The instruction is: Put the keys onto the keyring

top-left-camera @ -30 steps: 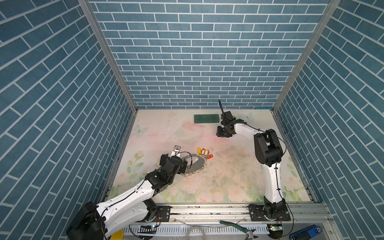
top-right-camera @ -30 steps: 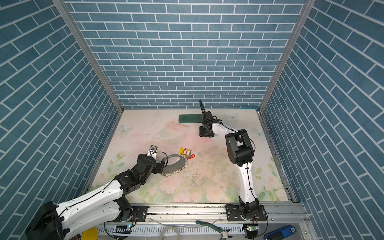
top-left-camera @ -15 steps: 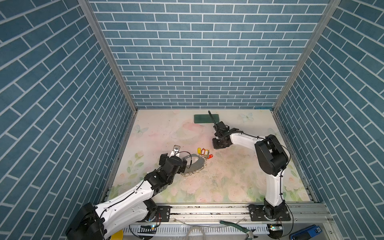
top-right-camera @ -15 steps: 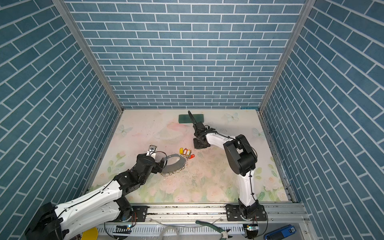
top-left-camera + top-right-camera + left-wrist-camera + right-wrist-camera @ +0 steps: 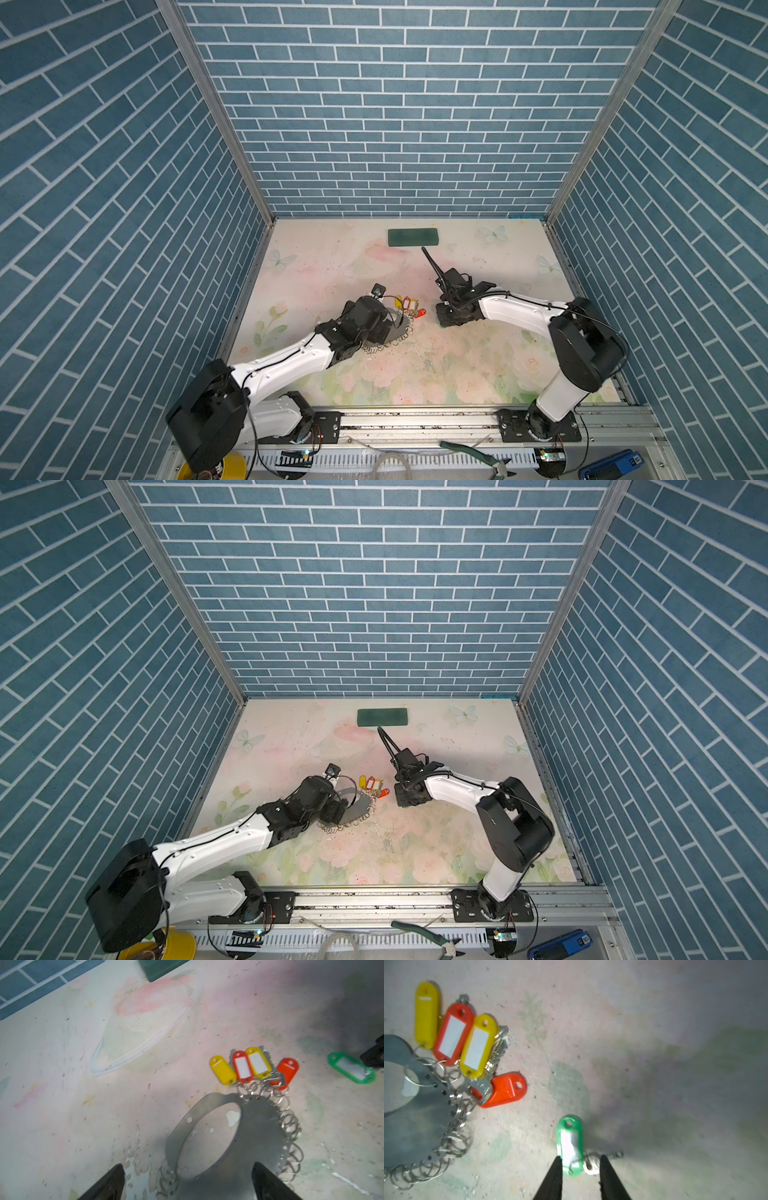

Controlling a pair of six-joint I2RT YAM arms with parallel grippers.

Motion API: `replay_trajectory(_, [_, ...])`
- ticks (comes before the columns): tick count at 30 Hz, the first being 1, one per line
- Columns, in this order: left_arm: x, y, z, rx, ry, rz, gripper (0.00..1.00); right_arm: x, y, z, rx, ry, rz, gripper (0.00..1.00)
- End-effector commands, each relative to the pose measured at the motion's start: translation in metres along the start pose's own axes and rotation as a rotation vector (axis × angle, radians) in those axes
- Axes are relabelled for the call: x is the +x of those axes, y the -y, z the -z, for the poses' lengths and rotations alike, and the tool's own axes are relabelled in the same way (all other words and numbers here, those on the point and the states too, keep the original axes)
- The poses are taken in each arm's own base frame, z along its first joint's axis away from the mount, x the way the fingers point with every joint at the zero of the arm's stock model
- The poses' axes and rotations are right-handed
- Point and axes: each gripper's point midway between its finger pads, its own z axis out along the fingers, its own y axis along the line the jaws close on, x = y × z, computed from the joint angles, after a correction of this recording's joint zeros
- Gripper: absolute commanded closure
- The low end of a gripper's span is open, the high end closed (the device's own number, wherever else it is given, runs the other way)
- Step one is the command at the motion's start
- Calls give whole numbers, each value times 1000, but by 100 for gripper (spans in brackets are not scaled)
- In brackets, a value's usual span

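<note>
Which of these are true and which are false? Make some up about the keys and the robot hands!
1. The green-tagged key is hooked on the keyring. False: it lies apart from it.
2. The left gripper is open. True.
3. Two yellow tags lie beside the keyring. True.
4. The right gripper is over the dark green block. False: it straddles the green-tagged key; the dark green block lies far off.

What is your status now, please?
Left gripper open over keyring. Right gripper straddles green-tagged key, grip unclear. Four tagged keys at its rim. Nothing in the way.
</note>
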Motion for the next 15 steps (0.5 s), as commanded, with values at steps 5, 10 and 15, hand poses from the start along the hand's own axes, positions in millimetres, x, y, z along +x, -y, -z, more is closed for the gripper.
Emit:
replay_trajectory(5, [2, 46, -24, -34, -218, -202, 1, -26, 57, 77, 195, 388, -51, 45])
replay_trajectory(10, [-2, 52, -41, -109, -306, -238, 0, -20, 75, 117, 161, 630, -103, 28])
replay_trajectory(15, [-10, 62, -52, -112, -335, -256, 0, -9, 86, 118, 192, 640, -95, 25])
